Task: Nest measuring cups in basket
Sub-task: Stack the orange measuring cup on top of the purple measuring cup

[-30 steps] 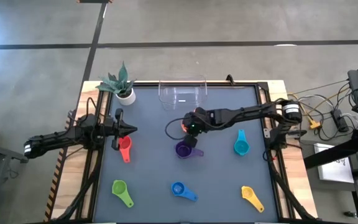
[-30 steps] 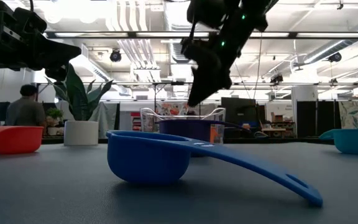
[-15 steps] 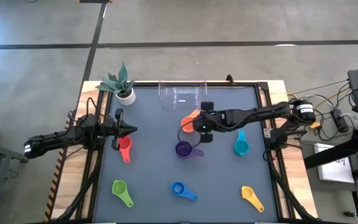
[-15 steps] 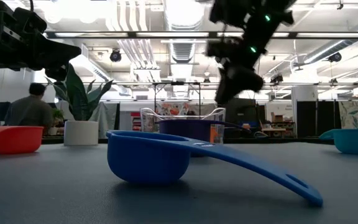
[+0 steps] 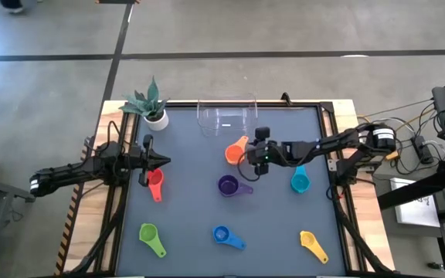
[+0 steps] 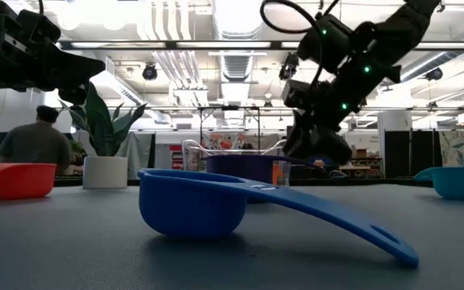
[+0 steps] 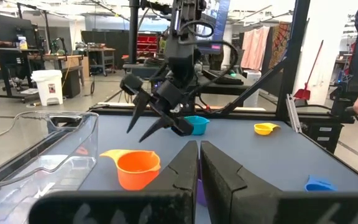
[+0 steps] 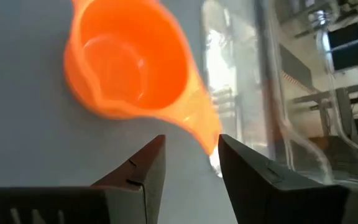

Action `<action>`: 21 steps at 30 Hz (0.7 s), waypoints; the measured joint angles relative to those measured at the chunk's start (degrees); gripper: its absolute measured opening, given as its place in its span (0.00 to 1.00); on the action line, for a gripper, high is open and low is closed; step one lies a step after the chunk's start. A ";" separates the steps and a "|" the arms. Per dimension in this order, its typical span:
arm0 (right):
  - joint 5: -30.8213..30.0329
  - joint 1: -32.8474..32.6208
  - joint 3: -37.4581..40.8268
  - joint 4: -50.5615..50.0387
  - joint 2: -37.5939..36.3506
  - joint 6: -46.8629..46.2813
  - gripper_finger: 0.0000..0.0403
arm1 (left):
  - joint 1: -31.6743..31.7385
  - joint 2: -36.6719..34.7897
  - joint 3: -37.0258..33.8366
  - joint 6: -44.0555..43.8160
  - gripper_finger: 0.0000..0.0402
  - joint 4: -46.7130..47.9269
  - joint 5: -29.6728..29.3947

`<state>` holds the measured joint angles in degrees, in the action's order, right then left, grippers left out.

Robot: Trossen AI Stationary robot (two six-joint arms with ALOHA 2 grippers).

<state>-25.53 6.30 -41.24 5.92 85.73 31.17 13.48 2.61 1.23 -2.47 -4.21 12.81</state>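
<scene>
The orange measuring cup stands upright on the dark mat just near of the clear basket. My right gripper hovers open beside it on the right, slanting down. In the right wrist view its fingers stand either side of the handle's free end; I see no touch. Purple, teal, red, green, blue and yellow cups sit apart on the mat. My left gripper waits shut and level at the left, above the red cup.
A small white pot with a plant stands at the far left corner, beside the basket. The mat's raised black frame runs around the work area. Bare mat lies between the scattered cups in the middle.
My right gripper has drawn back from over the orange cup toward the table's right edge, come lower and rolled about its own axis. The orange cup, mostly covered by the gripper a second ago, now stands uncovered on the mat.
</scene>
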 joint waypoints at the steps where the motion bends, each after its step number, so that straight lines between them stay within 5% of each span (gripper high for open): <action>1: 0.01 0.19 0.03 0.32 0.62 0.14 0.36 | 0.00 -0.01 -0.01 0.00 0.00 -0.01 0.01; 21: -3.13 3.12 -0.69 9.60 9.69 4.01 0.36 | 0.01 0.00 0.00 0.01 0.00 -0.04 0.00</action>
<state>-28.66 9.42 -41.93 15.53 95.42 35.18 13.50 2.61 1.23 -2.46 -4.25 12.80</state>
